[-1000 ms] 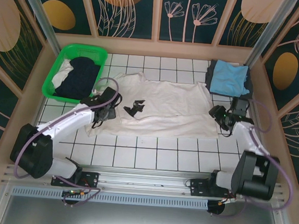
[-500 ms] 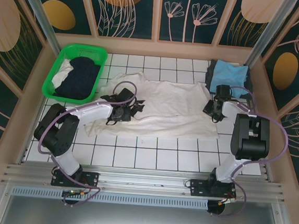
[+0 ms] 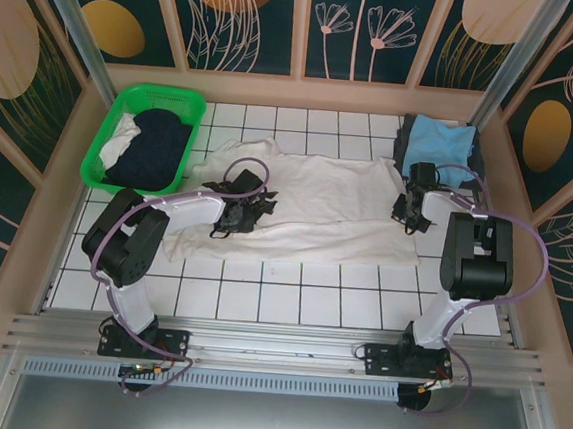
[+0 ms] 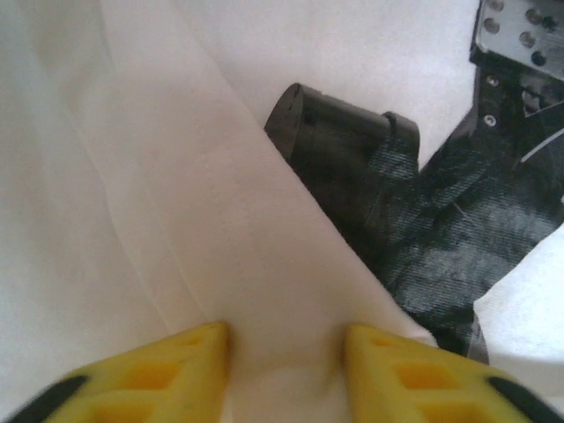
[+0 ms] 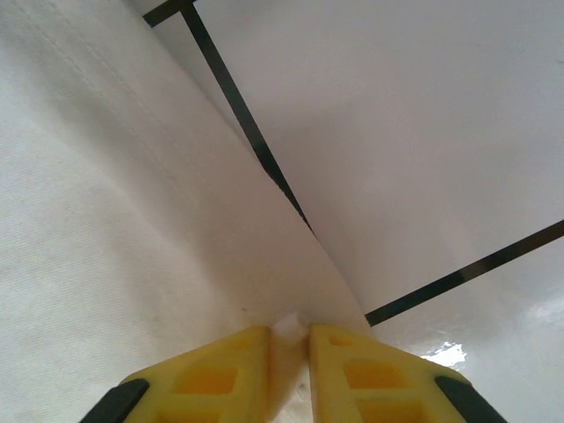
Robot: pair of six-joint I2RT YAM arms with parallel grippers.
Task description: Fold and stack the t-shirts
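White t-shirt (image 3: 317, 212) lies spread across the tiled table (image 3: 260, 292). The left gripper (image 4: 284, 352) is closing on a fold beside its black print (image 4: 423, 238), and the right gripper (image 5: 289, 352) nips the shirt's edge.

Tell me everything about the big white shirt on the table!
The white t-shirt is soft, thin cloth with a small black print. It lies spread out sideways on the tiled table, a bit wrinkled and only partly folded. The left gripper is closing on a stitched fold beside the print. The right gripper pinches its edge at the other end, near the light blue shirt.
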